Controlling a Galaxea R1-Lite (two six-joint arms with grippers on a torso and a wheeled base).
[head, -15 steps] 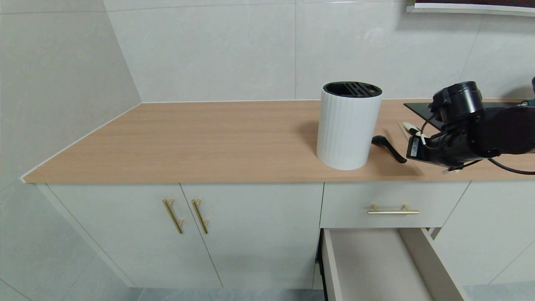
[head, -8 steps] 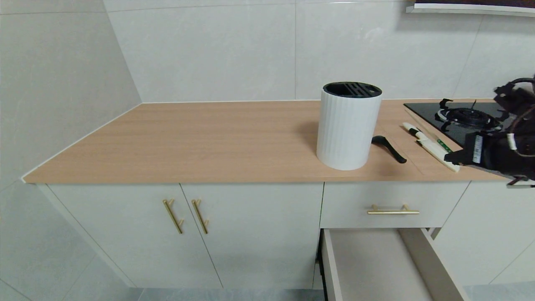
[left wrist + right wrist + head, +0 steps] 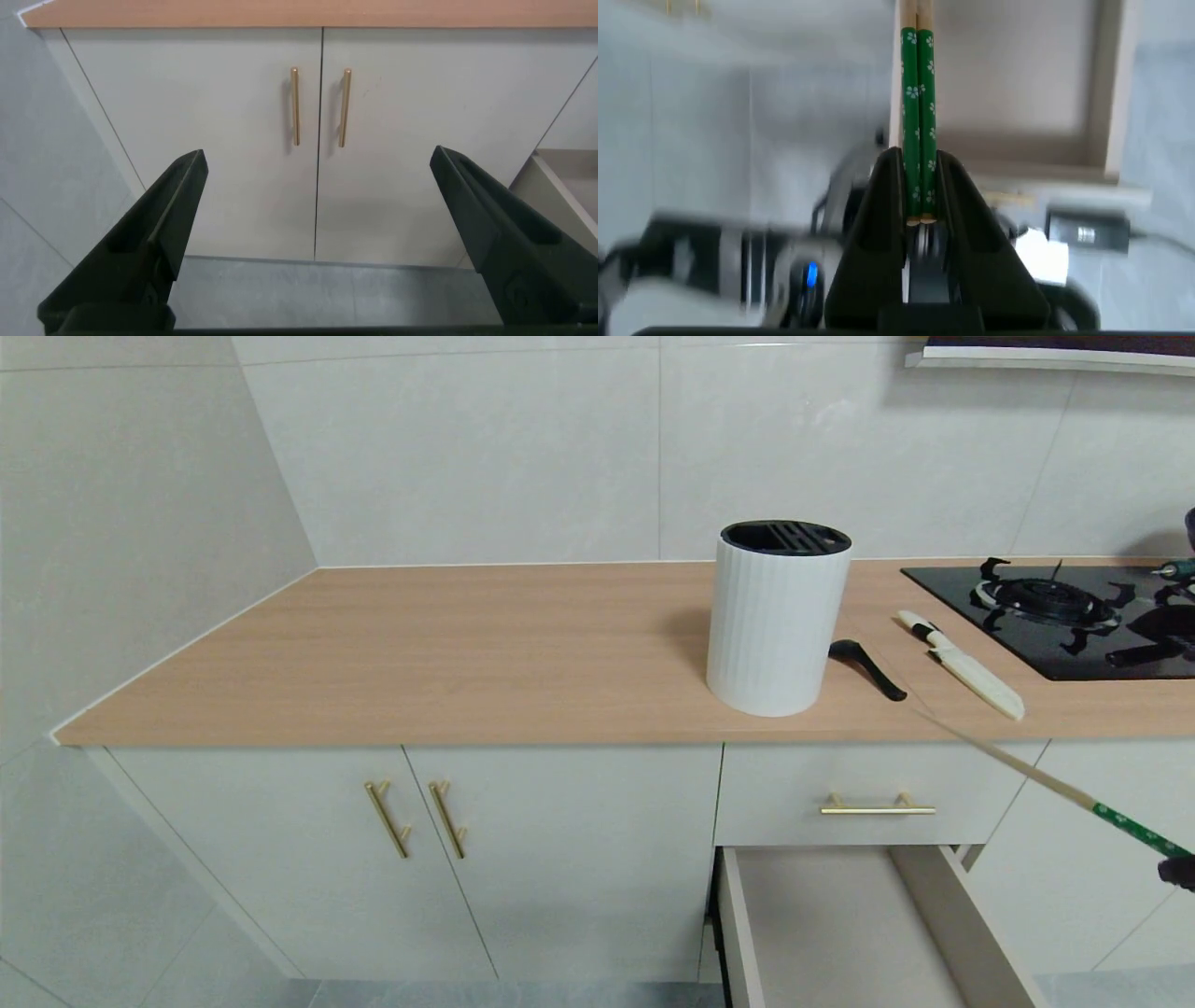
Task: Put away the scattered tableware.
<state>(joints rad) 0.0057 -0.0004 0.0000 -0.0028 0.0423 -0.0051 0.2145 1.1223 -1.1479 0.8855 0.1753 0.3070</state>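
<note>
1. Right gripper [image 3: 916, 168] was clamped tight on the green-ended chopsticks [image 3: 1046, 782], just off the worktop's [image 3: 467, 653] front right edge.
2. Left gripper [image 3: 318, 163] hung wide open, holding nothing.

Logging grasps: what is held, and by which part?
Right gripper clamps wooden chopsticks by their green flowered end; left gripper is open, empty.

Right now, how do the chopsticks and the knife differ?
The chopsticks are clamped in the right pincer, slanting in the air; the knife lies flat on the counter. The chopsticks are wooden with green ends; the knife is cream with a black band. Both are long and slim.
</note>
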